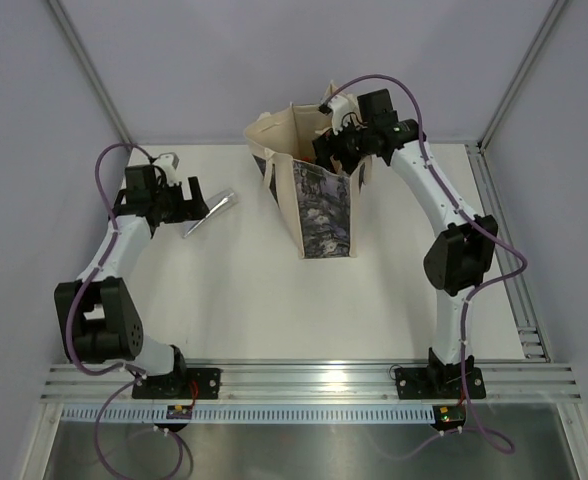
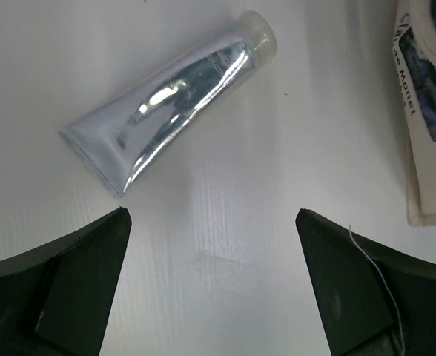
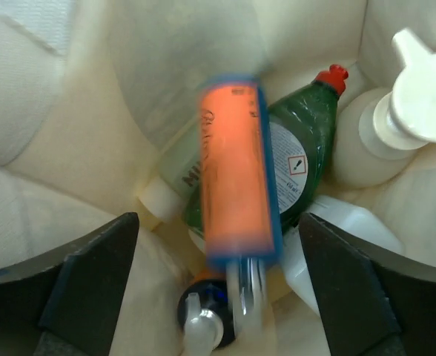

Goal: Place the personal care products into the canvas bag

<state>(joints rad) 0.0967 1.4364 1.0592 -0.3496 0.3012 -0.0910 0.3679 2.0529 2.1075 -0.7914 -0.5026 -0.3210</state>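
The left tool [image 2: 212,216] is spread wide and holds nothing above the white worktop [image 2: 225,245]. The crinkled silver tube [image 2: 166,100] lies just beyond it, apart. The right tool [image 3: 219,219] is spread wide inside the tall cream canvas bag [image 1: 319,215]. A blurred orange bottle [image 3: 236,167] shows between its fingers, clear of both, above a green red-capped bottle [image 3: 303,148].

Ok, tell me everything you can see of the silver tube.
The silver tube is glossy and mirror-like, with a pale translucent cap at one end and a flat crimped seam at the other. It lies flat and diagonal on the white table, outside the canvas bag. Nothing touches it; the open left gripper hovers just short of its crimped end.
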